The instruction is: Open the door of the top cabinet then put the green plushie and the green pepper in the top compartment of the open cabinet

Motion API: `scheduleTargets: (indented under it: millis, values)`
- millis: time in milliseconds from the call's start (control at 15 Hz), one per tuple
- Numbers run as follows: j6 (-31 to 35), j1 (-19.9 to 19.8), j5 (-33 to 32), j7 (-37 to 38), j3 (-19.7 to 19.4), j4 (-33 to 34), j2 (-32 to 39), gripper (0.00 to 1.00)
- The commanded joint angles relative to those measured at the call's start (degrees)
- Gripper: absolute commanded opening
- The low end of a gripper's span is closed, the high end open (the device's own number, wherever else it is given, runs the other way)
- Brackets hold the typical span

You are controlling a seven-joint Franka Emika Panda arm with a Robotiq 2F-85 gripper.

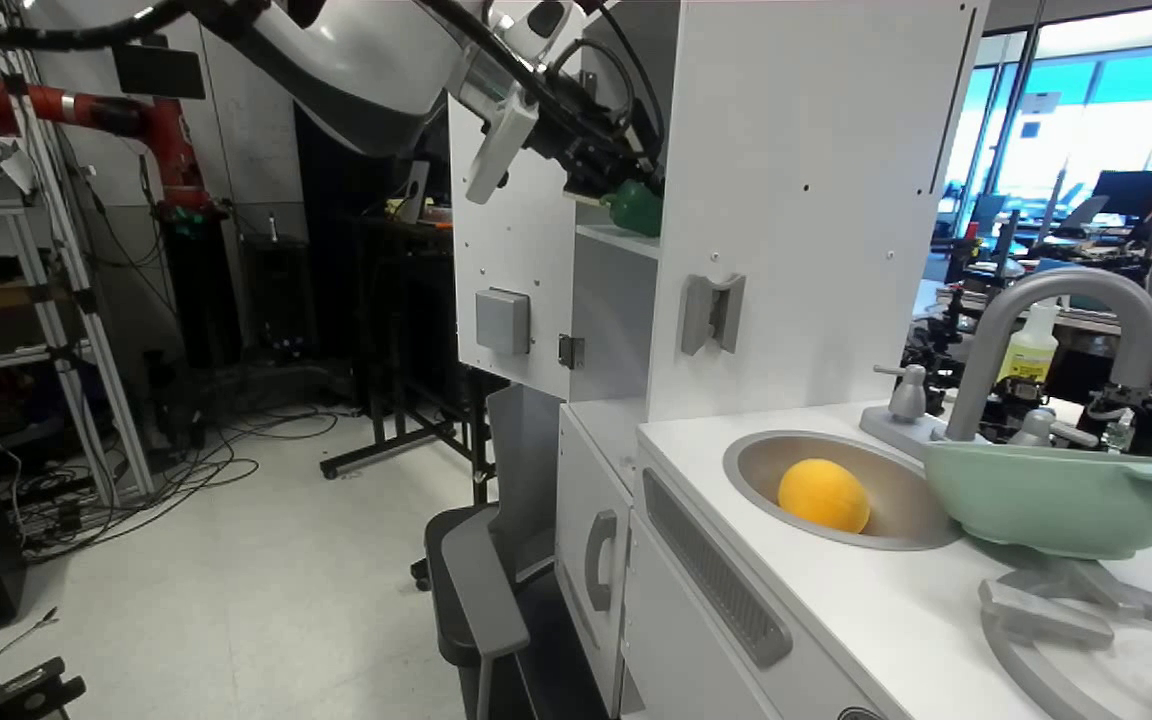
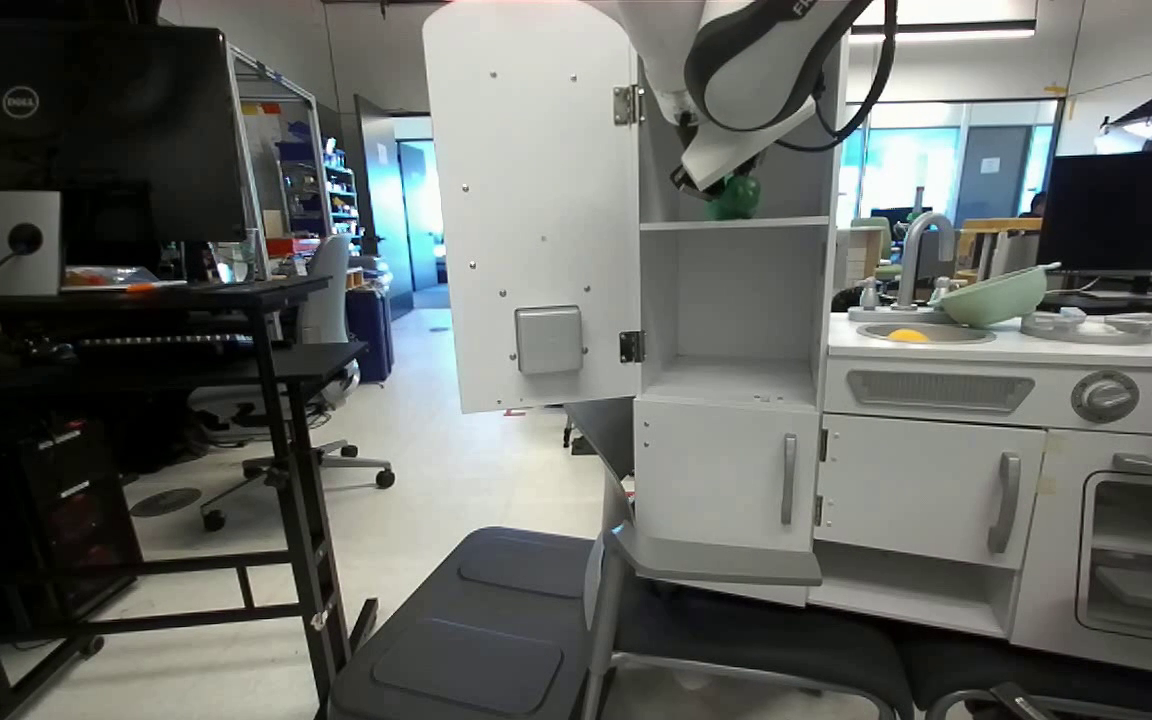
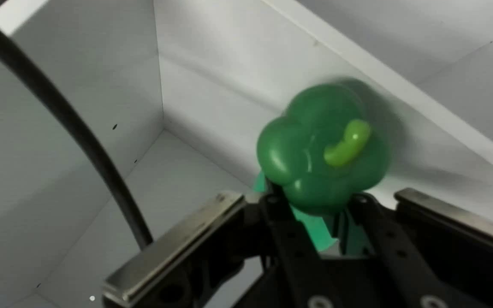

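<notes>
Wrist view: black two-fingered gripper, jaws part-closed, pinches the glossy green bell pepper inside the white-walled top compartment, presumably for release there, near what seems the half-hidden teal-green plushie.

I take this for a robotics lab: besides the white arm I drive, a red robot arm stands in the background, and cables tangle over the floor. A Dell monitor on a black desk and a wheeled chair add an office look. The white kitchen is a toy one, with sink and knobs.
</notes>
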Motion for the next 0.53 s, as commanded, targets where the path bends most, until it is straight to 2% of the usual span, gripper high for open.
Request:
scheduleTargets:
  millis: [0, 467]
  values:
    - [-2.7, -0.8, -1.4, 1.2, -0.1, 5.8, 3.3, 0.06]
    - [-4.2, -2.6, -1.0, 1.3, -0.5, 10.0, 5.8, 0.06]
